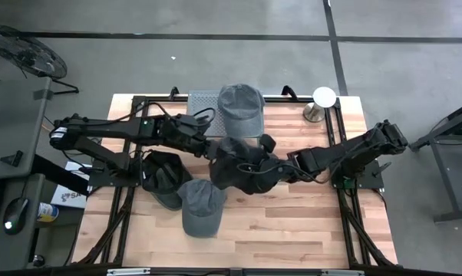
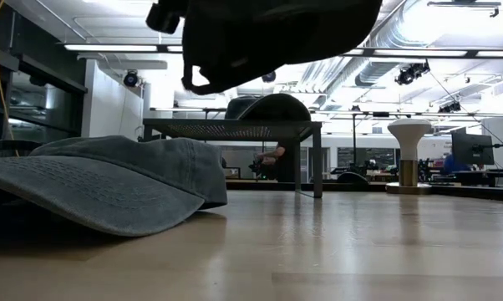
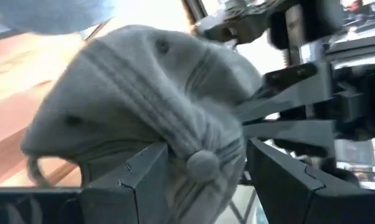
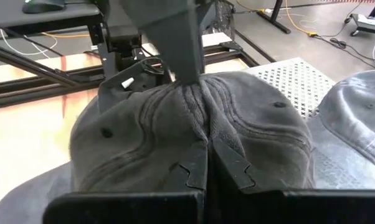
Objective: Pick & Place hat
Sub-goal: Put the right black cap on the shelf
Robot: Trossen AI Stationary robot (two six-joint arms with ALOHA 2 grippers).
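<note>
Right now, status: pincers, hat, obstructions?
Right pincer shut on dark hat, held above table. Left pincer open around its crown. Grey cap lies below; another cap on mesh rack.

Crowded middle, open board toward the near edge

Both grippers meet at the dark cap (image 1: 242, 170) held up over the table's (image 1: 292, 238) centre: the right gripper (image 4: 207, 163) pinches its crown, the left gripper (image 3: 203, 171) straddles the top button. Just behind them a grey cap (image 1: 240, 107) sits on a mesh stand (image 1: 202, 101). Under the left arm lies a black cap (image 1: 163, 175), with another grey cap (image 1: 201, 205) beside it. A white knob (image 1: 324, 97) stands at the far right.
</note>
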